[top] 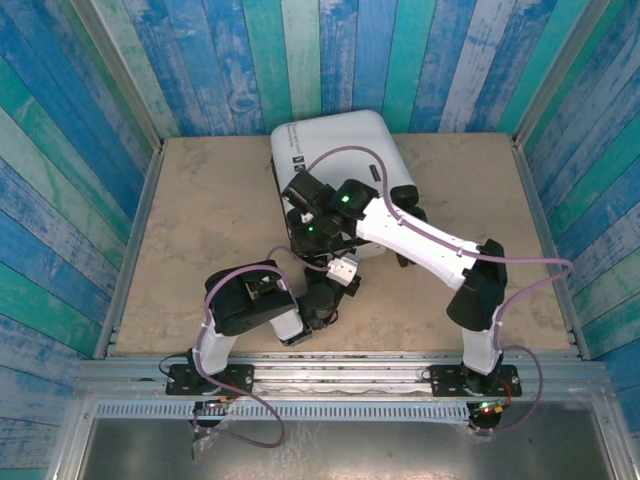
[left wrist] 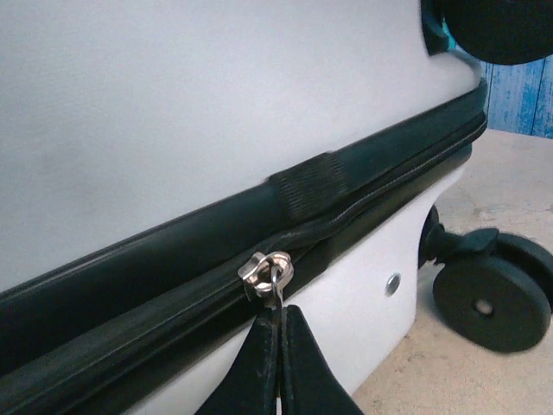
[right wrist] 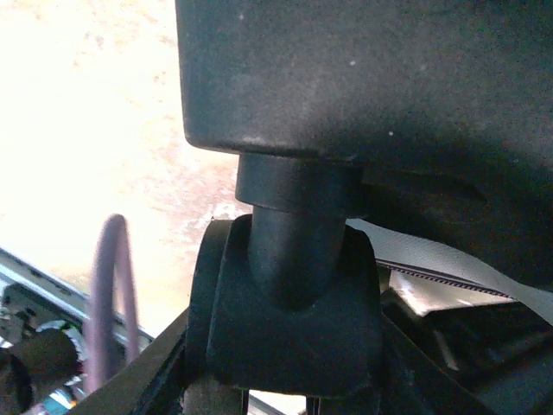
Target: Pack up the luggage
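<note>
Closest in, the left wrist view shows the left tool (left wrist: 278, 327) pinched shut on the thin metal zipper pull (left wrist: 276, 296). The pull hangs from a silver slider (left wrist: 264, 275) on the black zipper band of the luggage (left wrist: 199, 104). White shell lies above and below that band. Just to the right, one black wheel (left wrist: 486, 303) rests on the beige surface (left wrist: 518, 173). The overhead view gives none of this detail, because both arms cross over that near edge and cover it.

The right wrist view is very close and dark. A black stem (right wrist: 294, 233) drops from a black block into a rounded black housing (right wrist: 289, 333), and I cannot name the part with confidence. A blurred purple cable (right wrist: 112, 294) stands at the left. From this view I cannot tell whether the right tool is open or closed.

From above, the right tool (top: 305, 192) sits over the luggage's near left part, its jaws too small to read. The luggage (top: 335, 145) lies flat at the far middle of the surface (top: 200, 230), close to the blue plank wall (top: 330, 60). Its shells are together, so the inside is hidden.
</note>
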Available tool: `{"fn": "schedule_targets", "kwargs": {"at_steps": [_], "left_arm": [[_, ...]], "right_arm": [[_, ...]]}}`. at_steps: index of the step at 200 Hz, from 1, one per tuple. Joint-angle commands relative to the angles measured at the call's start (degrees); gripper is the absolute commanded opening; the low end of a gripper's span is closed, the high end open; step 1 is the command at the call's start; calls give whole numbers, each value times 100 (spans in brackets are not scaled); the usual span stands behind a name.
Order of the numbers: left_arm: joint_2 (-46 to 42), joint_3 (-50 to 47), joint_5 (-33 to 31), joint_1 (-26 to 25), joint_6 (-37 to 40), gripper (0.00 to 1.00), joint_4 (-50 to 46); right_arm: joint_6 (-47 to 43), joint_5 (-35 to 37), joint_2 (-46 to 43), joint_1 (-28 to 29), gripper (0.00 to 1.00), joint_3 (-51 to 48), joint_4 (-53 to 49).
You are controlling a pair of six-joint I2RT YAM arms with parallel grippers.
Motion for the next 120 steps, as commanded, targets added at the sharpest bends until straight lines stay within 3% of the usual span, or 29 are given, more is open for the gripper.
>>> {"fn": "schedule_targets", "kwargs": {"at_steps": [1,8,20,39,78,120], "left_arm": [[248,258,106,-134,21,0,-62],[257,252,98,-134,-5,0,-66],[262,217,106,-138,-69,0,-72],[290,126,124,-149,-100,0,12],[322,41,262,-169,-91,0,78],[281,126,286,-191,-65,0,-152]], "right_arm": [[-367,-709,257,291,10,615,1002],[-451,-691,279,300,20,700,865],[-640,-518,180,295,48,758,628],[-953,-68,-230,237,65,777,81],[-1026,632,-1905,-268,70,-176,-248],[-1481,481,-3305,-2104,73,-1730,-456]]}}
